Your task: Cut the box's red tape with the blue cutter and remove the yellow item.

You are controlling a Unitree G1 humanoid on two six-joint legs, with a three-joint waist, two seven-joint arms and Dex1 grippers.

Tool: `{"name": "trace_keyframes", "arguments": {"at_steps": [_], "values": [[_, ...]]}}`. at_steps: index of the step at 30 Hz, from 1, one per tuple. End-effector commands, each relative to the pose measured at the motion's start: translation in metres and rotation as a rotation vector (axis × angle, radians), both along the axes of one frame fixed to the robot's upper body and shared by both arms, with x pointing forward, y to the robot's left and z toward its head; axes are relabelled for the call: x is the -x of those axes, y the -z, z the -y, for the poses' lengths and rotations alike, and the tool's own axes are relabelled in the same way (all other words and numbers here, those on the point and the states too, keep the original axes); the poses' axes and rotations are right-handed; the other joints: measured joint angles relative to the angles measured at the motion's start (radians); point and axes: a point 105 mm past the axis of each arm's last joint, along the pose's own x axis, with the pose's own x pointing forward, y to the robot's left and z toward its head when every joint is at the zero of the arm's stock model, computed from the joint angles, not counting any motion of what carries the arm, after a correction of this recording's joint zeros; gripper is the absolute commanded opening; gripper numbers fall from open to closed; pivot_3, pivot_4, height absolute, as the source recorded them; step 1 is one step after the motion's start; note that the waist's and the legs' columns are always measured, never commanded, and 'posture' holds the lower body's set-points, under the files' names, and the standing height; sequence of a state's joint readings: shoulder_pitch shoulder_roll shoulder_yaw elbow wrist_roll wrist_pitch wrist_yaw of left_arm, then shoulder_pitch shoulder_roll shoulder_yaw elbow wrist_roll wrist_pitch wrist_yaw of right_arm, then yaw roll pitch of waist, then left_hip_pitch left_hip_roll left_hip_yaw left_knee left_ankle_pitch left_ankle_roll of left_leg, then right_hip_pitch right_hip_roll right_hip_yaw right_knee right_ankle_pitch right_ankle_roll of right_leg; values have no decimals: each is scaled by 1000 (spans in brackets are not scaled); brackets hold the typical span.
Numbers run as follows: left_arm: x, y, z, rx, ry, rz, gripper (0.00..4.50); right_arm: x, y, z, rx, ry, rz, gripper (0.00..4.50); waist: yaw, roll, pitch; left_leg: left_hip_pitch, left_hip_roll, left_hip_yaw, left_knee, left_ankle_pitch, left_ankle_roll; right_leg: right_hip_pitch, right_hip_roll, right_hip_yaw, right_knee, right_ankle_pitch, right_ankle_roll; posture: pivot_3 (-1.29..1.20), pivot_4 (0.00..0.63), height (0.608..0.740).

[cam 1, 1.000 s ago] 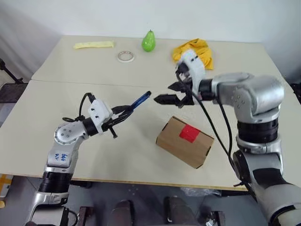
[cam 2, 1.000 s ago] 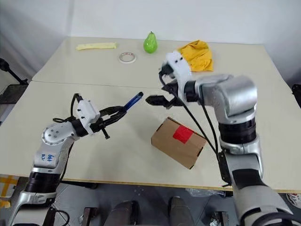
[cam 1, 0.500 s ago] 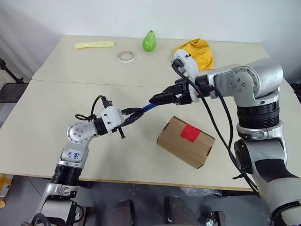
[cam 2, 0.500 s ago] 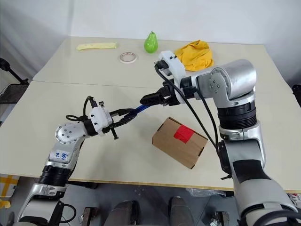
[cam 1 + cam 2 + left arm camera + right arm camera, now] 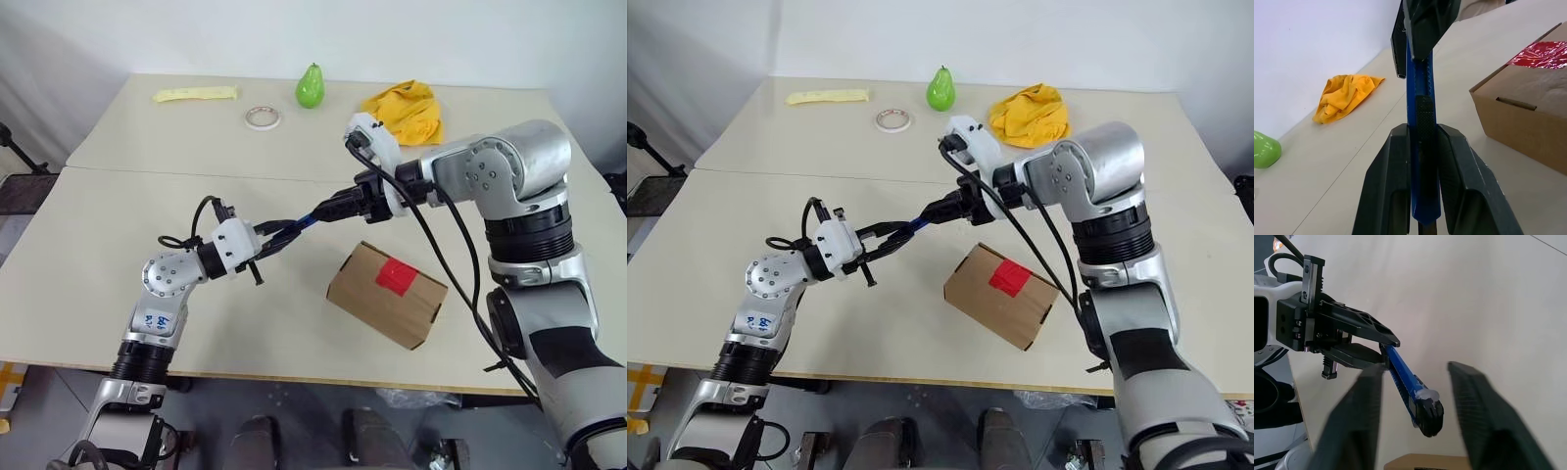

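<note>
My left gripper (image 5: 282, 231) is shut on the handle end of the blue cutter (image 5: 306, 219), holding it in the air, pointing toward the far right. My right gripper (image 5: 335, 207) has come in on the cutter's far end (image 5: 1422, 406). Its fingers (image 5: 1425, 24) are closing around that tip in the left wrist view, while the right wrist view shows them blurred on either side. Below and to the right lies the box (image 5: 377, 302), closed, with the red tape (image 5: 396, 276) across its top. The yellow item is hidden.
Along the table's far edge sit a green pear (image 5: 311, 86), a white tape roll (image 5: 262, 117), a pale yellow strip (image 5: 196, 94) and a crumpled yellow cloth (image 5: 407, 103). Bare tabletop (image 5: 98, 235) lies to the left of the box.
My right gripper moved left onto the cutter's far end, and its wide-open fingers closed in on it. The left gripper kept its hold, tilting the cutter slightly.
</note>
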State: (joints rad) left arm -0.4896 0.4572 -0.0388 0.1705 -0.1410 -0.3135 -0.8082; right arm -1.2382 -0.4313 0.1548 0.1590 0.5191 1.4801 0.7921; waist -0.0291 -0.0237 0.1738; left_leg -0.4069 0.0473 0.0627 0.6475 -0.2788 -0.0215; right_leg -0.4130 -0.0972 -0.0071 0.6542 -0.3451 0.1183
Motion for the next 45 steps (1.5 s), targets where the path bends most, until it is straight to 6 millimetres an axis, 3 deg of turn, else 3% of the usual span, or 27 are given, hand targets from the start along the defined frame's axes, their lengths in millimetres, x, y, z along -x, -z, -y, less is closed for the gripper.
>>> {"name": "trace_keyframes", "arguments": {"at_steps": [1, 3, 9, 13, 22, 23, 29, 35, 38, 45], "values": [[2, -13, 4, 12, 9, 57, 454, 4, -13, -5, -9, -35, 52, 859, 0, 0, 0, 0, 0, 0, 0, 0, 0, 0, 0, 0, 0, 0, 0, 0, 150, 740], [0, -15, 3, 28, -4, 56, 454, 7, -12, -6, -6, -46, 58, 200, 0, 0, 0, 0, 0, 0, 0, 0, 0, 0, 0, 0, 0, 0, 0, 0, 150, 740], [-6, -15, 0, 43, -45, 33, 454, 13, -13, -6, -16, -54, 69, 141, 1, 0, 0, 0, 0, 0, 0, 0, 0, 0, -1, -1, 0, 0, 0, 0, 150, 740], [-16, -3, -13, 70, -141, -186, 1662, 12, -16, 2, -29, -15, 116, 141, 0, 0, 0, 0, 0, 0, 0, 0, 0, 0, -1, -2, 0, 0, 0, 0, 150, 740], [2, -19, -66, 200, -133, -483, 4460, 3, -41, 40, -107, 175, 239, 141, -1, 1, 1, 0, 1, -2, 0, -1, 0, 0, -1, -2, 1, 0, 0, 0, 150, 740], [8, -18, -66, 201, -103, -522, 4497, 3, -44, 46, -119, 200, 252, 141, -1, 1, 1, 0, 1, -2, -1, -1, 0, 0, -1, -2, 0, 0, 0, 0, 150, 740], [20, -21, -37, 223, 9, -586, 4500, 6, -48, 65, -147, 277, 276, 141, 4, 2, 1, 0, 0, -5, 0, -1, 1, 0, -3, -2, -1, 1, 1, 0, 150, 740], [32, -31, 29, 279, 197, -610, 4500, 18, -55, 92, -196, 369, 327, 141, 6, 2, 1, 0, -1, -5, 0, -2, 1, 1, -2, -1, -2, 1, 2, 0, 150, 740], [32, -36, 53, 321, 253, -652, 3920, 28, -54, 108, -210, 407, 368, 141, 7, 1, 1, 0, -1, -5, 0, -2, 1, 1, -2, 0, -2, 2, 3, 0, 150, 740], [48, -25, 94, 195, 359, -727, 1841, 49, -47, 134, -187, 480, 434, 141, 1, 4, 3, 2, -3, -3, 1, -1, 1, 1, 1, 5, -2, 2, 3, 0, 150, 740]]}}
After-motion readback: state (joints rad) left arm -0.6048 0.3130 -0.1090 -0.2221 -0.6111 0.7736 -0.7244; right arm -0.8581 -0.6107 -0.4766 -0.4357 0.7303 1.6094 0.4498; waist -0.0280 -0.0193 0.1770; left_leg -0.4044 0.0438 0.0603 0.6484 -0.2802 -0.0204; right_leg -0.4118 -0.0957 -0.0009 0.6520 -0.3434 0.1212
